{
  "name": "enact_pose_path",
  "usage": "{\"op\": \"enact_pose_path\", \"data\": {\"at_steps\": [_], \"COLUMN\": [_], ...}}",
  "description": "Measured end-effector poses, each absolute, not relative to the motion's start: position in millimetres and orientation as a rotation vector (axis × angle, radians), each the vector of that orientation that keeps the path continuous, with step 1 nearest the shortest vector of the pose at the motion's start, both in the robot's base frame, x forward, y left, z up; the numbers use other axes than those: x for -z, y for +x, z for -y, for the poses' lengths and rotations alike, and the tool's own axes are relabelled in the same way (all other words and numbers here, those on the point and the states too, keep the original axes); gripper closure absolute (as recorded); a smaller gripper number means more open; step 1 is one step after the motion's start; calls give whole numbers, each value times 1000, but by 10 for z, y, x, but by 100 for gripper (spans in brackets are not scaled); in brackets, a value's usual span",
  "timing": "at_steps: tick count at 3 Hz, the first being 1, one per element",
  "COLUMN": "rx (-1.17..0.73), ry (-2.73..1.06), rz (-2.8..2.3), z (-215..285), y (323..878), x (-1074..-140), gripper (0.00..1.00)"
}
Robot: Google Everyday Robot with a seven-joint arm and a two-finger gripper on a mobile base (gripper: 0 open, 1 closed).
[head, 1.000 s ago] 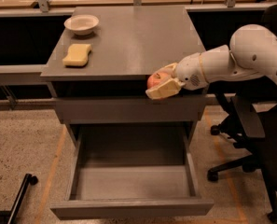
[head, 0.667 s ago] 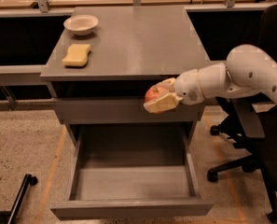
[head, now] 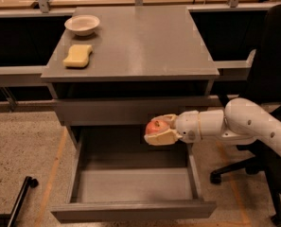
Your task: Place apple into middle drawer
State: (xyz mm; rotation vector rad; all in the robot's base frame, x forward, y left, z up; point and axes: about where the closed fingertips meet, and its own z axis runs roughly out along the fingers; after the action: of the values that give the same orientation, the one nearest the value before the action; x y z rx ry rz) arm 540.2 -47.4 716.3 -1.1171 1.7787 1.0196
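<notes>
The red-orange apple [head: 156, 126] sits between the cream fingers of my gripper [head: 160, 129], which is shut on it. The white arm reaches in from the right. The gripper holds the apple in the air over the back right part of the middle drawer [head: 135, 186], which is pulled out wide open, with a flat grey floor and nothing visible in it. The apple hangs just below the closed grey drawer front [head: 107, 110] one level higher.
A yellow sponge [head: 78, 55] and a white bowl [head: 82, 24] lie on the grey cabinet top [head: 140, 37] at the back left. A black office chair [head: 267, 126] stands to the right. A black bar [head: 17, 200] lies on the floor at left.
The gripper with the apple has moved down and to the left, from the level of the cabinet top's front right edge to below the upper drawer front, over the open drawer.
</notes>
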Motion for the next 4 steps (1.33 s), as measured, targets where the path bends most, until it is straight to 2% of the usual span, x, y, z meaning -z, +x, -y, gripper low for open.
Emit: {"op": "enact_pose_path", "data": {"at_steps": [1, 2, 4], "rx": [-988, -904, -852], "ry": [-1168, -1245, -1232], "rz": [-1798, -1826, -1907], "z": [464, 410, 486], "y": [5409, 5427, 5474], "x": [-7158, -6849, -6200], "gripper": [100, 100, 100]}}
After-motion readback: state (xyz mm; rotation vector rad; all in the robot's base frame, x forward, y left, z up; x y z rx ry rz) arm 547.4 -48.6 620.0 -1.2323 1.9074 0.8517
